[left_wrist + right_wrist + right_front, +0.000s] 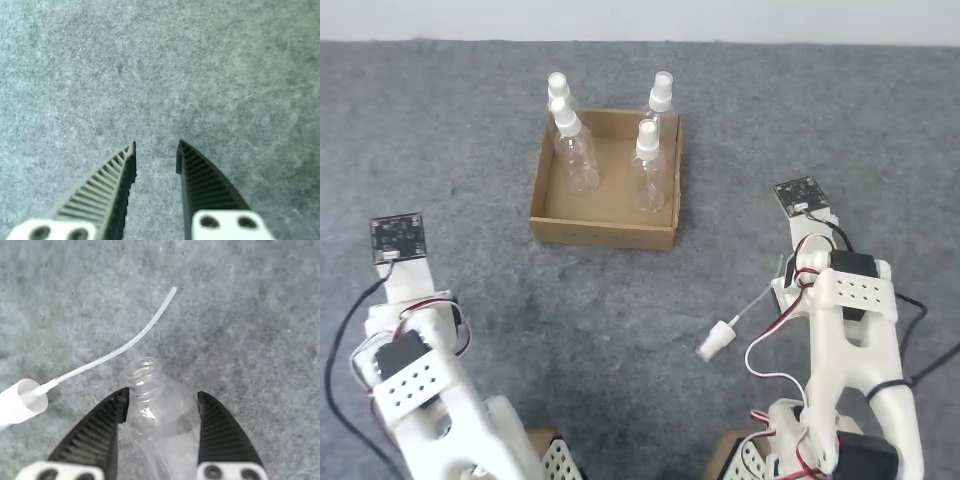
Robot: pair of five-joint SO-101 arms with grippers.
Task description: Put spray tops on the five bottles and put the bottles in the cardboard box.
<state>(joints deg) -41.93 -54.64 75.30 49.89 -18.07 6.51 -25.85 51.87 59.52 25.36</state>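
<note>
A clear bottle [150, 410] without a top lies between my right gripper's [161, 400] fingers, which press on its shoulders, its open neck pointing away. Just beside the neck lies a loose white spray top [20, 401] with its long thin tube [125, 342]; on the mat it is left of the right arm [850, 300], spray top [717, 340]. The cardboard box [603, 232] sits at the back centre. Two topped bottles [577, 155] [649, 170] stand inside it. Two more [558, 88] [662, 93] stand at its far wall; inside or behind, I cannot tell. My left gripper [155, 150] hangs open over bare mat.
A grey carpet-like mat [620, 300] covers the table. The left arm [415, 380] sits at the near left, well away from the box. Red, white and black cables [775, 340] loop beside the right arm.
</note>
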